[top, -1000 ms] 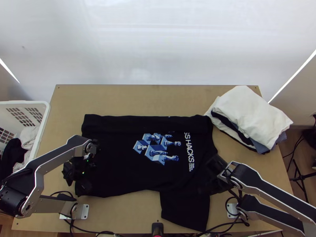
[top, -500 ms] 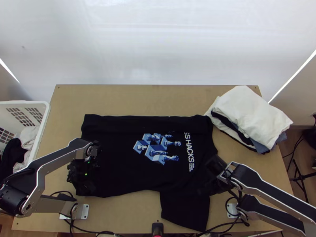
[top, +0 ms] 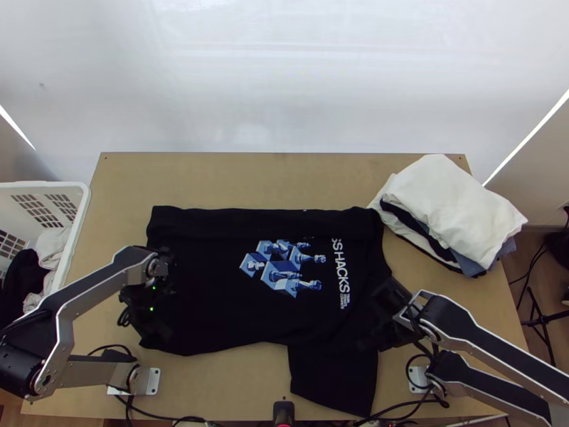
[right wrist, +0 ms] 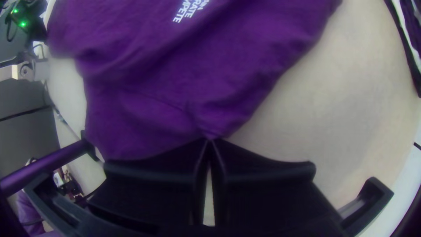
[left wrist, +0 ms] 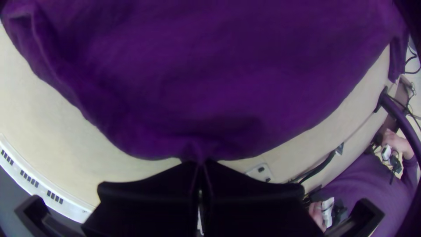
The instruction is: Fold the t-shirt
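Since the earlier frame, the left gripper [top: 151, 313] has shifted slightly toward the left edge of the tabletop [top: 242, 181]. Its jaws pinch the t-shirt [top: 220, 299] by an edge, as do the right gripper [top: 387, 312]'s; the t-shirt lies mostly spread between.

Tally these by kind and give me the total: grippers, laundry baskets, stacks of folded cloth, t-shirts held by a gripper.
Grippers: 2 (left gripper, right gripper)
Laundry baskets: 1 (white basket)
Stacks: 1 (cloth stack)
Held t-shirts: 1 (black t-shirt)
Total: 5
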